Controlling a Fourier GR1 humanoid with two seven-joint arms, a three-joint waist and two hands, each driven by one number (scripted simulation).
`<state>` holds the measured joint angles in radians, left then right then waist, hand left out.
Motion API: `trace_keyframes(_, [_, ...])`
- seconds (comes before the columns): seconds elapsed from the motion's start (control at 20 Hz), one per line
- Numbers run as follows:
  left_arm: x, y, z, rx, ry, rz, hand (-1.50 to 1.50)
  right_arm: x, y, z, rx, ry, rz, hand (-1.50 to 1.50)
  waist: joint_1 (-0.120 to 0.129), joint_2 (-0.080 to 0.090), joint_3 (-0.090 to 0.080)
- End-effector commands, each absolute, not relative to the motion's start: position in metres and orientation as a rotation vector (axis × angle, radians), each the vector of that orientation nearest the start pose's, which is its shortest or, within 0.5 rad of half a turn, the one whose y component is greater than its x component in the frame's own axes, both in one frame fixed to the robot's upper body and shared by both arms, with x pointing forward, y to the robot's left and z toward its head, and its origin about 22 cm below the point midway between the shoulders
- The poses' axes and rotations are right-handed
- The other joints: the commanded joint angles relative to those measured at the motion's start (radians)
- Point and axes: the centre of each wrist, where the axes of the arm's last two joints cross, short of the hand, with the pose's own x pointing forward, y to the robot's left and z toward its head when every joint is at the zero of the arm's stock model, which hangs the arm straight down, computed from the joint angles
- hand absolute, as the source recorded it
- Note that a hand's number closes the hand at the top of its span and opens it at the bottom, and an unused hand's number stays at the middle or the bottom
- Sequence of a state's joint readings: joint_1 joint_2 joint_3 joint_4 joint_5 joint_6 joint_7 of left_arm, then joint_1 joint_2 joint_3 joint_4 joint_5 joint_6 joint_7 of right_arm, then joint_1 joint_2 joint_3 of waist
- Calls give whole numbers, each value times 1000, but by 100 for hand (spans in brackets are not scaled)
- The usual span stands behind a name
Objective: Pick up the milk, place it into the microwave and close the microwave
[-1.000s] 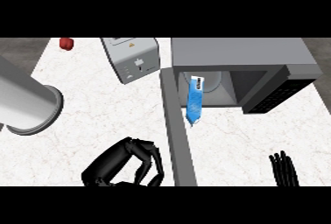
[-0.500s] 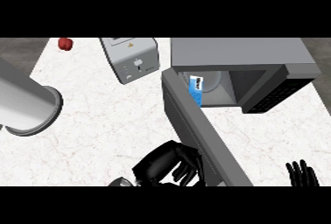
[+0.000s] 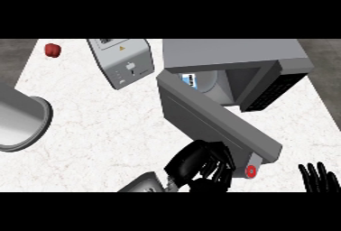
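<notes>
Head view: a white marbled surface (image 3: 100, 122) fills most of the picture. The microwave (image 3: 233, 56) stands at the surface's far right corner, its grey top facing up and its cavity open toward the near side. Inside the cavity, at its left end, a small part of the milk (image 3: 190, 80) shows as a blue and white carton; the rest is hidden behind the door. The microwave door (image 3: 213, 122) is partly swung, running as a long grey slab on a diagonal from the cavity's left side toward the near right part of the surface, with a red round button (image 3: 251, 171) near its free end.

The left hand (image 3: 200, 164) is at the near edge of the surface, just beside the free end of the door, its black fingers curled together; they appear to touch the door's outer face, though whether they clasp anything cannot be told. Its grey forearm (image 3: 143, 184) enters from the near edge.

The right hand (image 3: 320, 178) shows at the near right corner, fingers straight and spread, pointing up, apart from the door.

A grey toaster (image 3: 123, 61) lies at the far edge, left of the microwave. A small red object (image 3: 52, 49) sits at the far left corner. A large grey cylinder (image 3: 20, 119) lies at the left edge.
</notes>
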<state>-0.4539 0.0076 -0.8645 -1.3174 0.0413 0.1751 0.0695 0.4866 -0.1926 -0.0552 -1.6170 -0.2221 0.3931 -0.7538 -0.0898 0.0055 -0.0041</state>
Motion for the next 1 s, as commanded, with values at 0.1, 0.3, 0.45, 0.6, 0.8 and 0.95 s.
trace_keyframes(0.1, [245, 1, 5, -364, -1533, -788, 150, 103, -312, -28, 331, -2018, 10, -150, -60, 15, 1])
trace_keyframes(0.3, [255, -2, 18, -405, -1613, -660, -150, 103, -312, -13, 325, -2014, 64, -150, -87, 20, -1])
trace_keyframes(0.45, [266, -1, 22, -357, -1660, -573, -150, 110, -313, -3, 371, -2023, 81, -150, -111, 28, -2])
trace_keyframes(0.6, [287, -1, 32, -293, -1698, -509, -150, 110, -313, 2, 392, -2022, 64, -150, -128, 34, -1])
trace_keyframes(0.8, [306, 1, 42, -263, -1712, -416, 150, 108, -311, 12, 453, -2010, 103, -150, -157, 43, -1])
trace_keyframes(0.95, [315, 2, 47, -294, -1708, -347, 150, 110, -310, 22, 482, -2012, 126, -150, -177, 53, -4])
